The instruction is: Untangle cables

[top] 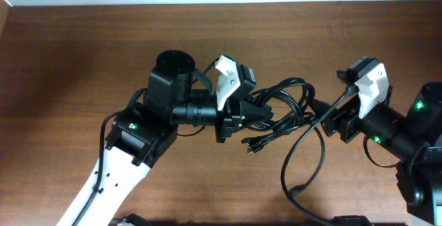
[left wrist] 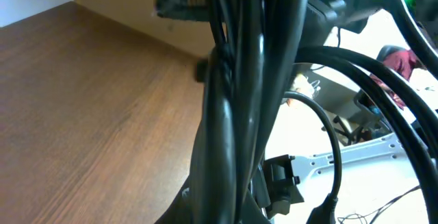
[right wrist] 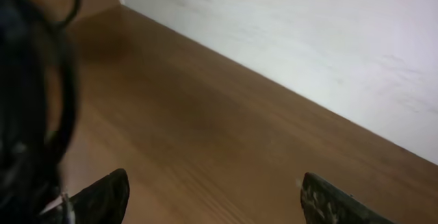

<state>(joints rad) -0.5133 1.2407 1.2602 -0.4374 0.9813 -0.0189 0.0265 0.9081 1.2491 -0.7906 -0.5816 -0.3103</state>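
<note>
The left gripper (top: 242,113) is clamped on the cable bundle (top: 280,105). In its wrist view the thick black strands of the bundle (left wrist: 239,114) fill the middle of the frame, so close that the gripper's own fingers are hidden. The bundle is a knot of overlapping black loops lying between the two arms, above the brown table (top: 83,60). A few short connector ends (top: 253,143) stick out of the bundle's near side, just beside the left gripper. One loose strand (top: 307,146) leaves the bundle on the side away from that gripper and sweeps in a wide curve toward the table's front edge.

The right gripper (top: 333,121) sits just beside the bundle's far end. Its fingers (right wrist: 102,195) stand well apart, with only bare table between them. The bundle shows there as a dark blur at the frame's left edge.
</note>
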